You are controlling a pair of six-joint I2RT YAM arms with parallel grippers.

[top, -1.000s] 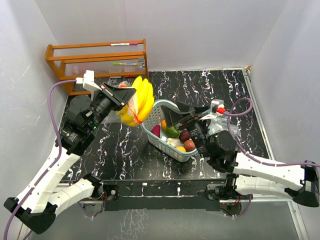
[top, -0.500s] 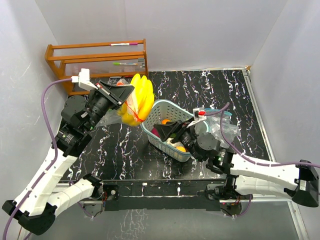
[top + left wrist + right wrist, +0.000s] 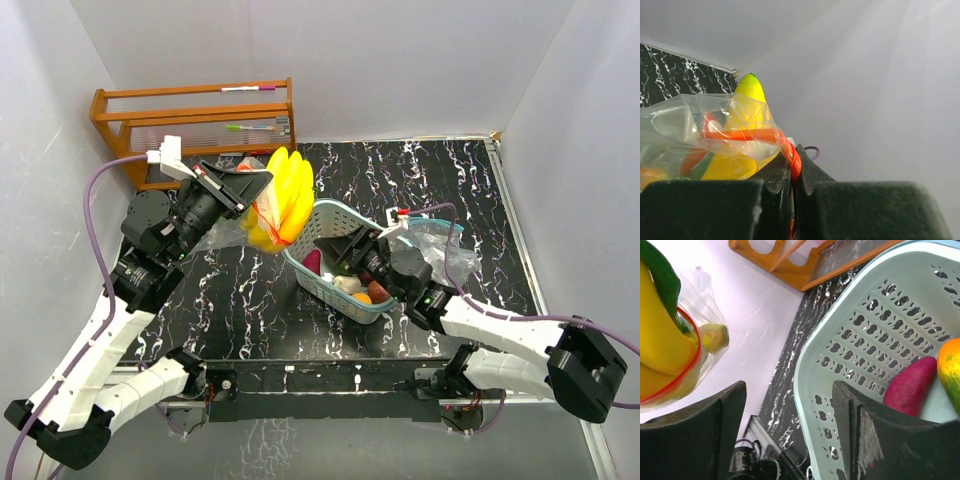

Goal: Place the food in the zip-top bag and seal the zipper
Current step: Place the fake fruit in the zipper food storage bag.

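My left gripper (image 3: 264,185) (image 3: 794,170) is shut on the red zipper edge (image 3: 755,135) of the clear zip-top bag (image 3: 255,218), holding it up above the table's left side. Yellow bananas (image 3: 288,192) (image 3: 747,95) stick out of the bag's mouth, and a green pepper (image 3: 662,275) lies beside them. My right gripper (image 3: 345,255) (image 3: 790,390) hangs open over the inside of the teal basket (image 3: 335,207) (image 3: 880,340). In the basket lie a magenta fruit (image 3: 910,385), a mango (image 3: 950,365) and an orange fruit (image 3: 362,297).
A wooden rack (image 3: 195,125) holding markers stands at the back left corner. A crumpled clear plastic bag (image 3: 445,245) lies just right of the basket. White walls close the table on three sides.
My right gripper has swung left and down over the inside of the basket, and its jaws have narrowed. The left arm has raised the bag a little.
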